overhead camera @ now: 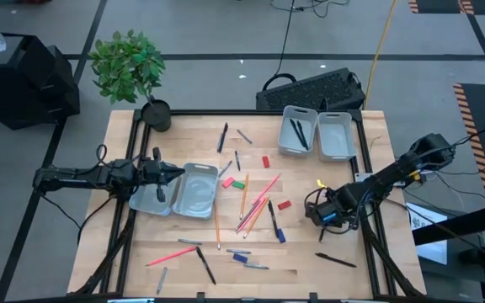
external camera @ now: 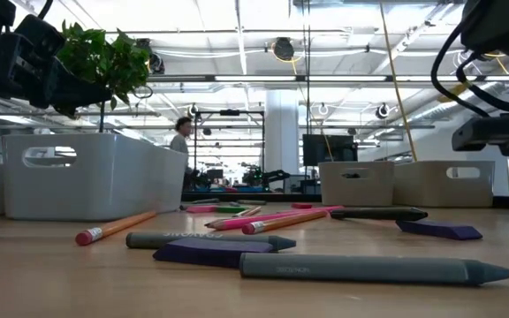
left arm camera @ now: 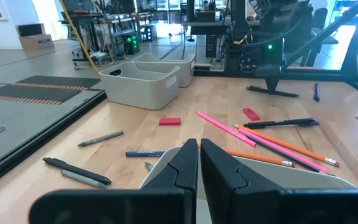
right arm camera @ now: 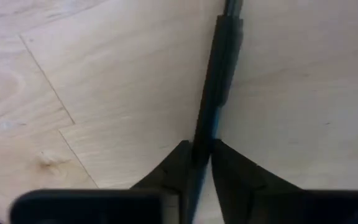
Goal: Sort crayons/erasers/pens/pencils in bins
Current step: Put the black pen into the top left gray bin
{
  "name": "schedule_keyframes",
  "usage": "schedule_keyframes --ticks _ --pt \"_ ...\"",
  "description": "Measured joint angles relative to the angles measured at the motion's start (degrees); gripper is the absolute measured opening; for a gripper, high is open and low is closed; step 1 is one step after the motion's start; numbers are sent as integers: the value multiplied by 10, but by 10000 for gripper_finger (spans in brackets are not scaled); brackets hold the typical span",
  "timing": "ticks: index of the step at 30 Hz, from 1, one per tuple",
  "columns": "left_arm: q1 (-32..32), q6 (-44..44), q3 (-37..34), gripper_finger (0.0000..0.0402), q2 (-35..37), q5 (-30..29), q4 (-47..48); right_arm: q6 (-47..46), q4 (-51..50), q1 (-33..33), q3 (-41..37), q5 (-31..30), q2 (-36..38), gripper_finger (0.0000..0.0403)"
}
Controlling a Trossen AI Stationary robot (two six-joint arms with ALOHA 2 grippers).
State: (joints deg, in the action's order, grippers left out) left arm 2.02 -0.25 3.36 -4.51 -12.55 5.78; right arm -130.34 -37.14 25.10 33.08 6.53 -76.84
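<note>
My right gripper [right arm camera: 199, 155] points down at the table near its right edge [overhead camera: 320, 212] and is shut on a black pen [right arm camera: 216, 74]. My left gripper [left arm camera: 199, 165] is shut with nothing between its fingers, over the left pair of grey bins [overhead camera: 194, 192]. The far pair of bins [overhead camera: 314, 135] holds two dark pens [overhead camera: 298, 133] in its left tray. Orange and pink pencils [overhead camera: 255, 206] lie fanned at mid-table. Red erasers [overhead camera: 284, 204] and a green one [overhead camera: 228, 181] lie flat on the wood. Another black pen [overhead camera: 335, 259] lies near the front right. My right gripper pinches the black pen's barrel [right arm camera: 207, 134] between its two fingers. The fingers come from above, pointing down, and lie across the pen. The pen runs level, close along the wood; whether it rests on the table I cannot tell.
A potted plant [overhead camera: 133, 67] stands at the far left corner and a black case lies behind the far edge. Grey crayons and blue erasers [external camera: 369, 268] lie near the front edge. A black frame [overhead camera: 365, 168] rims the table.
</note>
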Motion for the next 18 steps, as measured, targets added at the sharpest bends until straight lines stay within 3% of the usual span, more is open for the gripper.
schedule_keyframes --ticks 3,10,18 --pt "0 0 0 24 0 0 0 15 -5 0 0 -7 0 23" --pt "0 0 0 24 0 0 0 45 -17 -7 10 -7 1 28" --pt "0 0 0 24 0 0 0 134 -127 -60 109 -64 17 26"
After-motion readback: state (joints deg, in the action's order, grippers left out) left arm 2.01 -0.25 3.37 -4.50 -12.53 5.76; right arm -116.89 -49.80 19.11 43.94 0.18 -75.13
